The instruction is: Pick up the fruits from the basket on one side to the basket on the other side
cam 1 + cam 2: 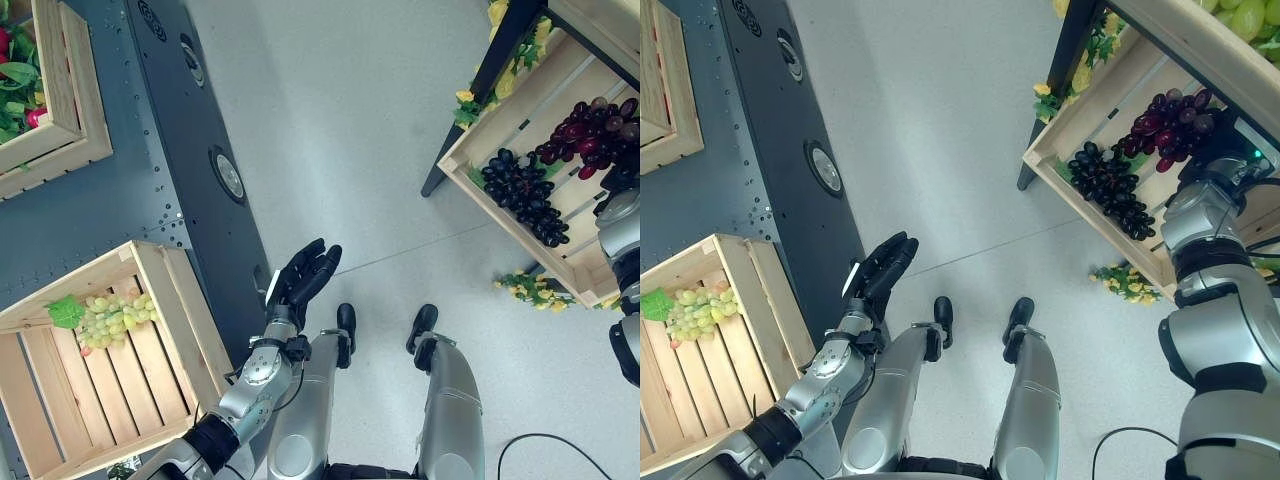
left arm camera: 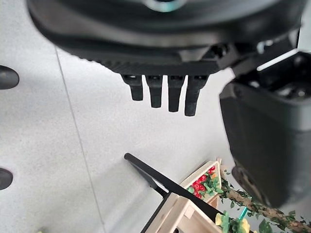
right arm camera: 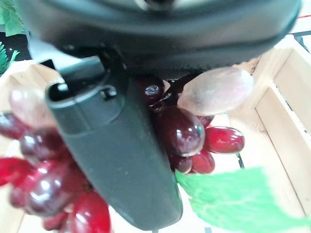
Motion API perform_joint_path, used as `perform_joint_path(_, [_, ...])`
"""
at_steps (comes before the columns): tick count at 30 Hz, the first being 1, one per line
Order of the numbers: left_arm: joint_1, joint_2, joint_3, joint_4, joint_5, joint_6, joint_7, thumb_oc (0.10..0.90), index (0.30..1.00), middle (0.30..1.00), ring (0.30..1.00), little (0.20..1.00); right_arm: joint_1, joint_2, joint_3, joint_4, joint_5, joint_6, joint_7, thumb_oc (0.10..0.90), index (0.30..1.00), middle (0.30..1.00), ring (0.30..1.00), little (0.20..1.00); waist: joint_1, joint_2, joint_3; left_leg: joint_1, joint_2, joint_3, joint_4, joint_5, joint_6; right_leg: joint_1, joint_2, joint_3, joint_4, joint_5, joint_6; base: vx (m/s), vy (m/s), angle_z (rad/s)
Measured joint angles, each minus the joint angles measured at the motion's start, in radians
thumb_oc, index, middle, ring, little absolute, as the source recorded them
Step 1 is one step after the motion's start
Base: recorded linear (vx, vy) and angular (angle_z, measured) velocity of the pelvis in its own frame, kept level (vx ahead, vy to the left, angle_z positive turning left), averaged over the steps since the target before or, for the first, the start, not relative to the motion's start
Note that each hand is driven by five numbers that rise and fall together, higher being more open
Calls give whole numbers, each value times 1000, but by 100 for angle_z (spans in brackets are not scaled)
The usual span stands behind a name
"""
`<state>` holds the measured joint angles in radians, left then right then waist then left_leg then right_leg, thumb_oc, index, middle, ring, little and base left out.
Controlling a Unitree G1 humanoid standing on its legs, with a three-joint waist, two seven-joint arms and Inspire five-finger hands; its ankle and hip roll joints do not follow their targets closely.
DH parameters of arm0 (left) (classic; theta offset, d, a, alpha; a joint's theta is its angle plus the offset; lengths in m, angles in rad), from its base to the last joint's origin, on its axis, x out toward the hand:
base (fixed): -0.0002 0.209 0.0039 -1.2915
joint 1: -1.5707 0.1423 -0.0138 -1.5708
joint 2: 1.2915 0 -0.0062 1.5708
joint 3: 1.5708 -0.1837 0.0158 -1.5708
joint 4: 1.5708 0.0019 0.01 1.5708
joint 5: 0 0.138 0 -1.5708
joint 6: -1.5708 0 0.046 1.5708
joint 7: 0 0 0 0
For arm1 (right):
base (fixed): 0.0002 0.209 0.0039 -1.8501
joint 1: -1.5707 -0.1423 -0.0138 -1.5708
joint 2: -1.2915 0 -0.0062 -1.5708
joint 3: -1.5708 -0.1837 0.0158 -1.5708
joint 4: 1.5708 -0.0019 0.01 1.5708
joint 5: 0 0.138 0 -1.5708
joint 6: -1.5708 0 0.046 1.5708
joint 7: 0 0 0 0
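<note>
The right hand [image 3: 116, 165] lies against the red grapes [image 3: 184, 131]; its thumb crosses the bunch, but the fingers are hidden behind the fruit, so whether they are curled round it cannot be told. These grapes are glossy, dark red to maroon, with a green leaf just below them, and sit in the pale slatted crate [image 1: 520, 110] at the upper right of the head views. Beside them in the same crate, a little lower and to the left, lies a bunch of black grapes [image 1: 525, 195] (small, nearly blue-black berries). Yellow flowers and green leaves trim the crate's corners.

The left hand [image 1: 303, 275] hangs over the grey floor near the middle of the frame, its fingers [image 2: 167, 94] straight and close together, holding nothing.

At the lower left stands another wooden crate [image 1: 170, 330], holding green grapes [image 1: 112, 318] with a leaf in its upper corner. A third crate [image 1: 75, 100] at the upper left holds red fruit among leaves
</note>
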<state>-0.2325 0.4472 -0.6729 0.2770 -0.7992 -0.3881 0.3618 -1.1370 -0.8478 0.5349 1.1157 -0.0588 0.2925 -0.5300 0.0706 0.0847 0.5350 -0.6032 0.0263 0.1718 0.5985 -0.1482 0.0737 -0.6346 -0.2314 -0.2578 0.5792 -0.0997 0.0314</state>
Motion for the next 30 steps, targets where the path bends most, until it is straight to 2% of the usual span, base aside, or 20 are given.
perform_joint_path(4, [0, 0, 1, -1, 0, 0, 0, 800, 900, 900, 900, 900, 2, 1, -5, 1, 25, -29, 1, 800, 900, 900, 900, 900, 1, 0, 0, 0, 0, 0, -1, 0, 0, 0, 0, -1, 0, 3, 5, 0, 0, 0])
perform_joint_path(7, [-1, 0, 2, -1, 0, 0, 0, 800, 900, 900, 900, 900, 3, 0, -3, -78, -17, -48, -61, 800, 900, 900, 900, 900, -7, 0, 0, 0, 0, 1, 0, 0, 0, -1, 0, 1, 1, 3, 5, 0, 0, 0])
perform_joint_path(9, [-2, -3, 13, -1, 0, -1, -15, 800, 900, 900, 900, 900, 7, -8, -12, -140, 1, 2, 34, 800, 900, 900, 900, 900, -10, -1, 0, 0, 1, -2, 1, 0, 0, -1, 3, 2, 2, 3, 4, 0, 0, 0])
perform_joint_path(10, [-2, -9, 18, -1, 1, -1, -14, 800, 900, 900, 900, 900, 18, -1, 1, -171, 66, 30, 15, 800, 900, 900, 900, 900, -6, -1, 0, 0, 1, -2, 1, 0, -1, -2, 6, 7, 2, -1, -1, 0, 0, 0])
perform_joint_path(11, [-1, -12, 21, -1, 2, -1, -15, 800, 900, 900, 900, 900, 39, 4, -1, -190, 69, 34, -14, 800, 900, 900, 900, 900, -4, -1, 0, 0, 2, -2, 1, 0, 0, -2, 6, 7, 2, -2, -3, 0, 0, 0])
perform_joint_path(13, [-1, -5, 43, 1, 0, 2, -31, 800, 900, 900, 900, 900, 88, 24, -44, -256, 103, 98, 81, 800, 900, 900, 900, 900, -4, -1, 0, -2, 5, -1, 9, -2, 1, -4, 6, 6, 1, -2, -4, -1, 11, -3])
perform_joint_path(14, [-3, -5, 49, 0, 1, 2, -29, 800, 900, 900, 900, 900, 87, 31, -29, -254, 148, 108, 66, 800, 900, 900, 900, 900, -3, -1, 0, -4, 5, 1, 12, -4, 4, -7, 7, 9, 1, -2, -4, 2, 9, -5])
perform_joint_path(15, [-8, -6, 52, 1, 1, 4, -20, 800, 900, 900, 900, 900, 106, 65, -44, -211, 143, 96, 31, 800, 900, 900, 900, 900, -6, -1, 0, -4, 5, 2, 13, -6, 8, -6, 6, 10, 2, -2, -4, -33, -6, -2])
perform_joint_path(17, [-25, -8, 50, 20, 2, -17, -29, 800, 900, 900, 900, 900, 131, 79, -58, -182, 161, 92, 55, 800, 900, 900, 900, 900, -8, -1, 0, -18, 6, 0, 23, -7, 9, -16, 9, 14, 4, 1, 0, 0, 0, 0])
perform_joint_path(18, [-44, -12, 54, 34, 3, -16, -27, 800, 900, 900, 900, 900, 140, 88, -62, -172, 169, 83, 5, 800, 900, 900, 900, 900, -13, -1, 0, -30, 6, 4, 27, -9, 13, -26, 7, 14, 4, 3, 3, 0, 0, 0])
perform_joint_path(23, [-51, -38, 50, 62, 10, -15, -13, 800, 900, 900, 900, 900, 150, 117, -100, -109, 186, 30, -43, 800, 900, 900, 900, 900, -30, -2, 0, -37, 6, 10, 41, -14, 19, -28, 5, 20, 7, 10, 10, -7, -13, -3])
perform_joint_path(26, [-75, -64, 36, 69, 17, -11, 15, 800, 900, 900, 900, 900, 149, 123, -144, -94, 281, -58, -109, 800, 900, 900, 900, 900, -31, -2, 0, -37, 5, 12, 43, -15, 21, -28, 5, 23, 4, 12, 13, 0, 0, 0])
perform_joint_path(28, [-85, -69, 29, 68, 19, -10, 35, 800, 900, 900, 900, 900, 145, 136, -226, -99, 441, -103, -117, 800, 900, 900, 900, 900, -30, -2, 0, -36, 4, 12, 43, -15, 20, -28, 5, 24, 0, 13, 13, 0, 0, 0])
perform_joint_path(30, [-88, -71, 29, 68, 19, -8, 45, 800, 900, 900, 900, 900, 144, 160, -261, -78, 472, -145, -119, 800, 900, 900, 900, 900, -31, -2, 0, -33, 5, 13, 41, -14, 20, -26, 5, 24, 1, 13, 13, 0, 0, 0])
